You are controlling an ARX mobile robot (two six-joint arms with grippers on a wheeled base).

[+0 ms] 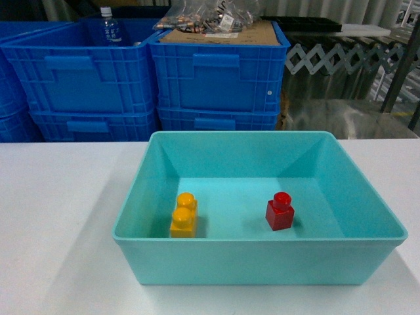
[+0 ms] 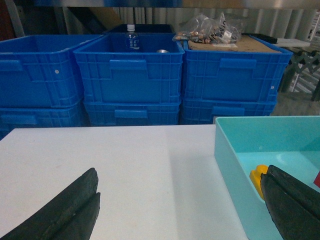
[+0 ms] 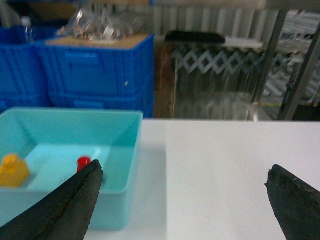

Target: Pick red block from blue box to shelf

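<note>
We see the red block (image 1: 280,211) standing upright on the floor of the blue box (image 1: 259,261), right of centre and well apart from the yellow two-stud brick (image 1: 184,215) at its left. The box sits on the white bench (image 1: 59,216), with dark blue crates (image 1: 216,72) stacked behind. Our left claw (image 2: 180,210) and right claw (image 3: 182,200) both gape wide, holding nothing.
</note>
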